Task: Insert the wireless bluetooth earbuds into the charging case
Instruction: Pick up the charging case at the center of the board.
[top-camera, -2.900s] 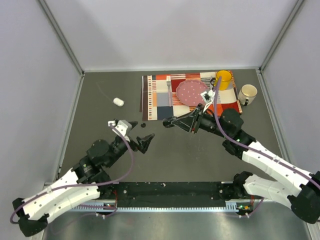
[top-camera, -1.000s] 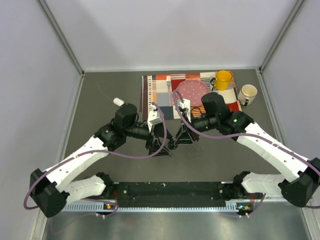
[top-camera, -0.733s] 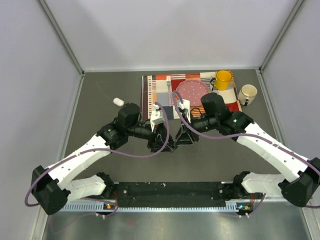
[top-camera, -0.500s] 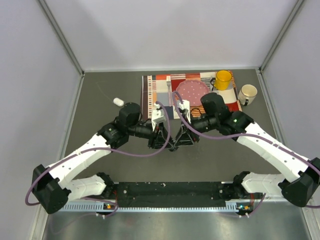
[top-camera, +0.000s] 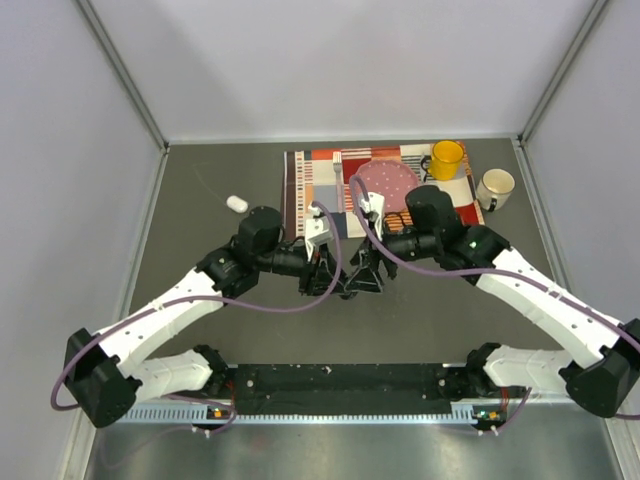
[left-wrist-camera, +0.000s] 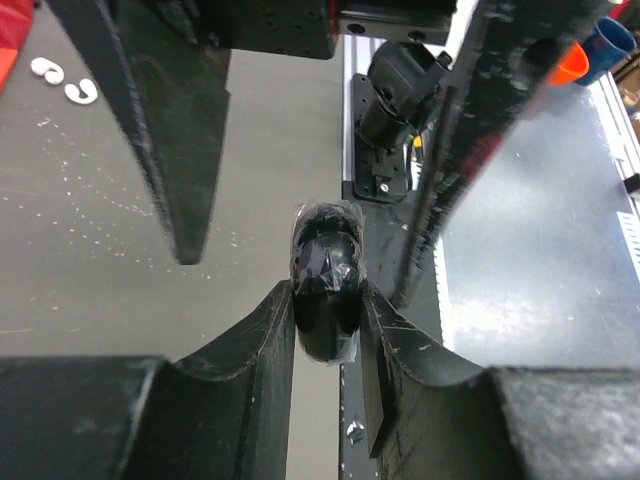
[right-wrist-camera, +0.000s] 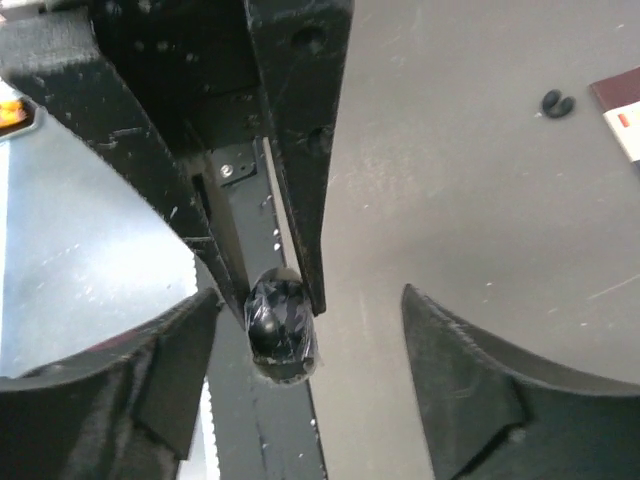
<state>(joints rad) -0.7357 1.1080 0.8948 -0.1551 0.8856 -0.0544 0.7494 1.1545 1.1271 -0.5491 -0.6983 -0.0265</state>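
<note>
A black oval charging case (left-wrist-camera: 325, 270) wrapped in clear film hangs above the table where the two arms meet. My left gripper (left-wrist-camera: 328, 295) (top-camera: 335, 285) is shut on it, one finger on each side. My right gripper (right-wrist-camera: 310, 295) (top-camera: 364, 278) faces it from the other side with its jaws open; the case (right-wrist-camera: 280, 320) sits near its left finger, clear of the right one. Two tiny white earbuds (left-wrist-camera: 62, 80) lie on the table beside the cloth's edge. A small black earbud (right-wrist-camera: 556, 103) lies on the table near the cloth corner.
A patterned placemat (top-camera: 320, 195) at the back holds a pink plate (top-camera: 385, 183) and a yellow mug (top-camera: 447, 158). A white mug (top-camera: 494, 187) stands right of it. A white oval pod (top-camera: 236, 203) lies at the back left.
My left gripper moved in and shut on the black case. My right gripper, which was holding the case, has opened its jaws off it.
</note>
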